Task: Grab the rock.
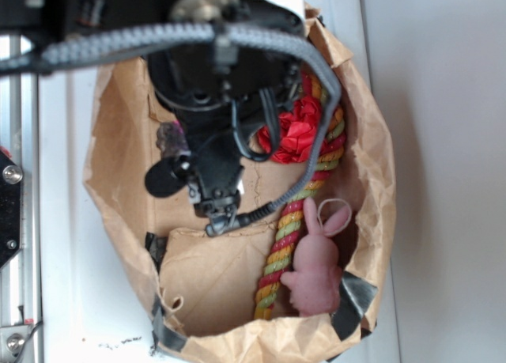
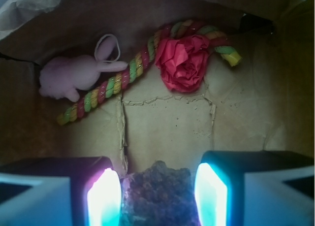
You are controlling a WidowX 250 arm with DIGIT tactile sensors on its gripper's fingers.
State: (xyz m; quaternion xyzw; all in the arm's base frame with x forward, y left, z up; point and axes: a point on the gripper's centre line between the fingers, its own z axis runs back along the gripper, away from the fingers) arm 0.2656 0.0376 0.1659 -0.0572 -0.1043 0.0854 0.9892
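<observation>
Both fingers (image 2: 104, 196) of my open pincer (image 2: 158, 196) flank the rock (image 2: 156, 194): hard, rough, probably grippy, best squeezed across its flat sides.

The exterior view is bright and washed out: the white surface (image 1: 79, 300) around the brown paper bag (image 1: 371, 165) nearly blows out, while the black robot arm (image 1: 213, 86) at the top loses detail and looks soft, being close to the lens. The whole picture is grainy and slightly blurred. The wrist view is dim, with the bag's back wall (image 2: 74, 19) sunk in shadow. The gripper (image 2: 158, 194) pads (image 2: 103, 199) glow with cyan and magenta glare. The rock (image 2: 157, 196) between them is dark and out of focus; the red flower (image 2: 183, 63) is sharper.
</observation>
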